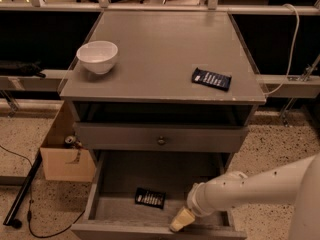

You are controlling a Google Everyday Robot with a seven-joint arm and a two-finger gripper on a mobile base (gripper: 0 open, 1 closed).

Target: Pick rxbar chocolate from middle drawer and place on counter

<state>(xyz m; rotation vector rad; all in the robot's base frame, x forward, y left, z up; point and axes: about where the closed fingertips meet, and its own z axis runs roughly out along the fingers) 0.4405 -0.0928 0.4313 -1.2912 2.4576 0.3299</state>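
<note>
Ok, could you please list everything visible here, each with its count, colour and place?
counter: one, grey, top of the cabinet
bowl: one, white, on the counter, far left part
navy bar: one, navy blue with white lettering, on the counter, near right part
upper drawer: one, grey with a round knob, shut, under the counter
middle drawer: one, grey, pulled open below it
rxbar chocolate: one, black with white lettering, flat on the middle drawer's bottom
cardboard box: one, brown, on the floor left of the cabinet
cable: one, white, hanging at the right
arm: one, white, reaching in from the right
hand: one, pale yellow, at the middle drawer's front, right of the rxbar chocolate, apart from it
</note>
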